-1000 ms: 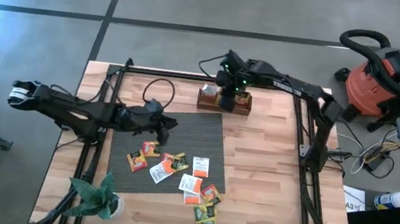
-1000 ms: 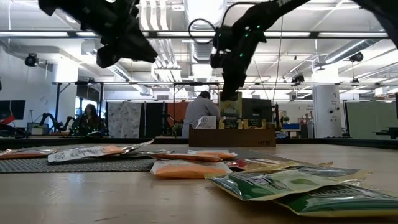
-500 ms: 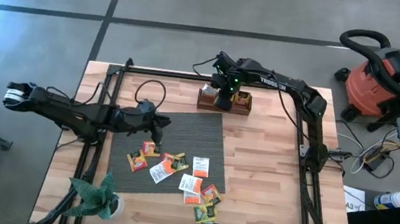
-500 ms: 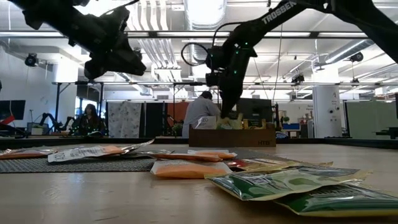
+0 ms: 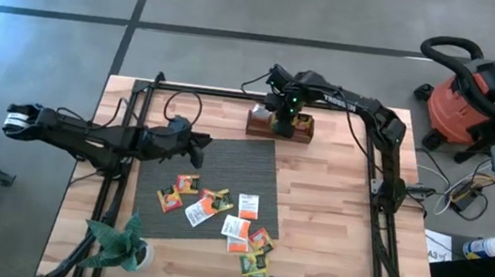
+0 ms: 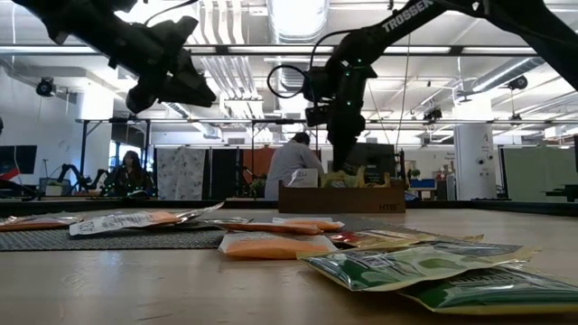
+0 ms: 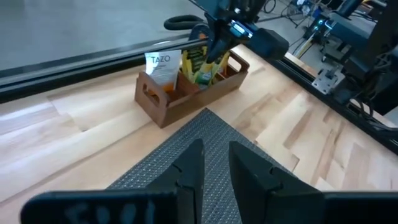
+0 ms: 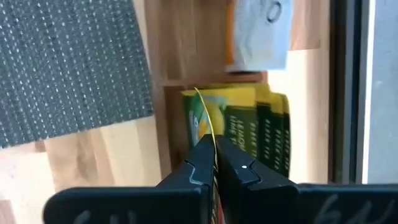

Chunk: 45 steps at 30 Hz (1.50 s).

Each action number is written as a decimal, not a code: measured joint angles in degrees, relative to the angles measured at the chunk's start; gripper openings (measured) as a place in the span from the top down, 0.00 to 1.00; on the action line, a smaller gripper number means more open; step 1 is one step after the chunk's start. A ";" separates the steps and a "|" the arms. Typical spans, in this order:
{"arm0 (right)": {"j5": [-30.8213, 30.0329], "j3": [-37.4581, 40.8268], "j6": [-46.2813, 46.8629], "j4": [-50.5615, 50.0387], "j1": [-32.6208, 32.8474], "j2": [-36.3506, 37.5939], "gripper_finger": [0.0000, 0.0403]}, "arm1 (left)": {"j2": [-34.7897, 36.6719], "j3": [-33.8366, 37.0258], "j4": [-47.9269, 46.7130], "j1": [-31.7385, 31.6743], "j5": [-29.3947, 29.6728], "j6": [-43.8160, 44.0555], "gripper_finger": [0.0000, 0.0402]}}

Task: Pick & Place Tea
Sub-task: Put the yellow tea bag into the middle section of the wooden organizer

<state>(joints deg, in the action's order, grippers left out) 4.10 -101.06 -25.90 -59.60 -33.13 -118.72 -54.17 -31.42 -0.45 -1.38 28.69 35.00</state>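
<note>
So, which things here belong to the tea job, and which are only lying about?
Job:
- tea packets on the grey mat
- wooden box holding packets
- yellow-green packet pinched in right claw over the box
- left claw, empty

Lying about:
- potted plant
- shop vacuum

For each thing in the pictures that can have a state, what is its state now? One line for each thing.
Right gripper: shut on a yellow packet, over the wooden box.
Yellow packet: held edge-on, among the box's green packets.
Left gripper: slightly open, empty, over the grey mat.
Wooden box: upright, holding standing packets.
Grey mat: flat on the table.
Loose packets: lying flat on the mat and table.
</note>
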 joint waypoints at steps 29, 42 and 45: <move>-5.64 0.06 -8.67 6.41 4.93 -2.54 0.98 | 0.00 -0.02 0.02 -0.20 -0.04 0.92 0.83; -5.77 0.25 -7.86 9.37 5.12 -2.54 0.79 | 0.00 -0.02 0.02 -0.18 -0.04 0.86 0.83; -5.81 -0.25 -5.89 10.30 5.12 -2.54 0.76 | 0.00 -0.02 0.02 -0.18 -0.07 0.92 0.83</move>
<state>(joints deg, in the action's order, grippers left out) -1.72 -101.31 -31.79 -49.30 -28.01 -121.25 -54.17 -31.44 -0.43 -1.56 28.62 35.92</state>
